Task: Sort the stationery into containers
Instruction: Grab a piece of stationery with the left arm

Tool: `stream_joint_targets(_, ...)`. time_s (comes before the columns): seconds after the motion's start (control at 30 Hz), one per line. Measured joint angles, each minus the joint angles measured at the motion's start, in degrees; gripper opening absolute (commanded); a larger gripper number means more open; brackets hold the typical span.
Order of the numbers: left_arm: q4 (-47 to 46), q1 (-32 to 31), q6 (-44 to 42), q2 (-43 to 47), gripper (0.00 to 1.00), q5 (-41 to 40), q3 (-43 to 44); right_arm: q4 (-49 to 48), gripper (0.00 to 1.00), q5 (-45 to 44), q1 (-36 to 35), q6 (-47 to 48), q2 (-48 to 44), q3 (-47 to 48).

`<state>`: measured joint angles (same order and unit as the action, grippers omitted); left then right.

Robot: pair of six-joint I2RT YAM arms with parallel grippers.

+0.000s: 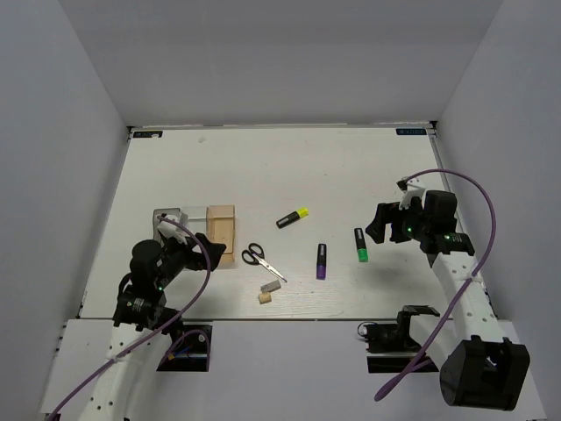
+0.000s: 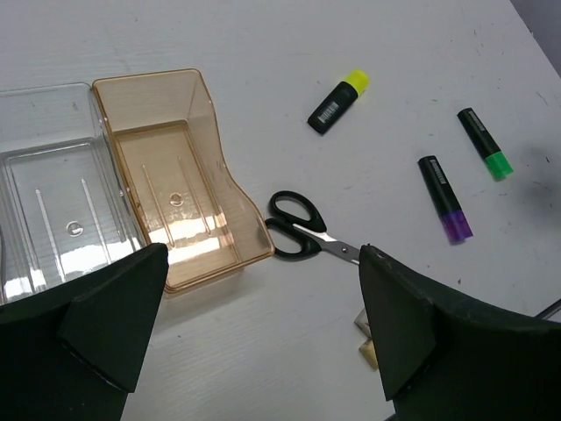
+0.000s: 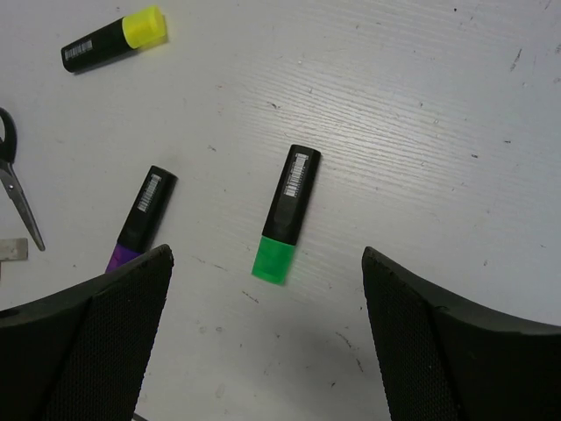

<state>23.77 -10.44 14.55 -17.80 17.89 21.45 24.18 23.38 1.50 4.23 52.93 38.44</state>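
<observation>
Hovering right gripper point(image 3: 265, 263): fingers spread, empty, above green highlighter point(image 3: 289, 197).
Left gripper point(image 2: 263, 254): spread, empty.
Risk: off-centre closing could roll it away.

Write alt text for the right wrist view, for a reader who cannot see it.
A green-ended black highlighter lies on the white table, framed between the wide-spread black fingers of the right gripper, which holds nothing. To its left lie a purple-ended highlighter and, farther off, a yellow-ended one; the scissors poke in at the left edge.
</observation>
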Motion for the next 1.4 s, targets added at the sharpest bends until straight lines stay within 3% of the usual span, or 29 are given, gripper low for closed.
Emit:
stream_joint_targets(0.07,-0.4,0.0,0.0,-0.2,1.0,0.4,0.0,0.0,0.9,0.0,0.0,0.0,-0.3,0.0)
stream_joint_targets(0.23,-2.4,0.0,0.2,-3.5,0.85,2.6,0.0,-0.3,0.9,0.8,0.0,0.3,-2.4,-0.5)
stream_joint_targets(0.57,-4.7,0.0,0.9,-16.2,0.81,7.2,2.8,-0.3,0.9,2.7,0.0,1.0,-5.6,-1.0)
stream_joint_targets(0.63,-4.9,-0.6,0.9,-17.9,0.75,7.4,4.2,-0.3,0.9,3.3,0.0,1.4,-5.9,-1.0)
stream_joint_targets(0.67,-5.0,-1.0,0.9,-18.9,0.62,7.5,5.0,-0.3,0.9,3.5,0.0,1.7,-5.9,-1.0)
stream_joint_targets(0.73,-5.0,-2.6,0.9,-21.7,0.34,7.5,6.8,-0.4,0.05,3.7,0.0,3.4,-6.1,-1.4)
stream_joint_targets(0.77,-4.7,-4.0,0.5,-23.8,0.03,7.2,8.4,-0.3,0.0,3.8,0.0,3.8,-6.1,-1.6)
stream_joint_targets(0.8,-4.3,-6.0,0.0,-26.5,0.0,6.8,10.6,-0.1,0.0,3.7,0.0,3.8,-5.9,-1.7)
stream_joint_targets(0.87,-3.5,-11.2,-2.1,-33.6,0.0,4.7,16.2,0.1,0.02,3.4,0.0,4.4,-5.2,-1.7)
stream_joint_targets(0.9,-2.6,-14.9,-3.8,-38.0,0.02,2.7,20.3,0.2,0.4,3.1,0.0,4.9,-4.8,-1.7)
stream_joint_targets(0.93,-1.7,-18.8,-5.4,-42.4,0.18,0.4,24.3,0.4,0.9,2.9,0.0,5.0,-4.3,-1.7)
stream_joint_targets(0.97,-1.0,-21.7,-7.1,-46.2,0.44,-1.1,27.8,0.9,0.9,2.5,0.0,5.2,-4.0,-1.7)
stream_joint_targets(1.0,1.2,-24.8,-9.0,-51.4,0.62,-2.7,32.8,1.5,0.9,2.2,0.0,6.0,-3.6,-1.7)
stream_joint_targets(1.07,2.5,-27.9,-11.6,-60.4,0.72,-3.8,40.9,2.3,0.88,1.7,0.0,6.9,-3.3,-1.7)
stream_joint_targets(1.4,9.7,-28.3,-21.2,-93.0,0.76,-5.6,61.5,3.8,0.88,0.7,0.0,8.2,-3.3,-0.7)
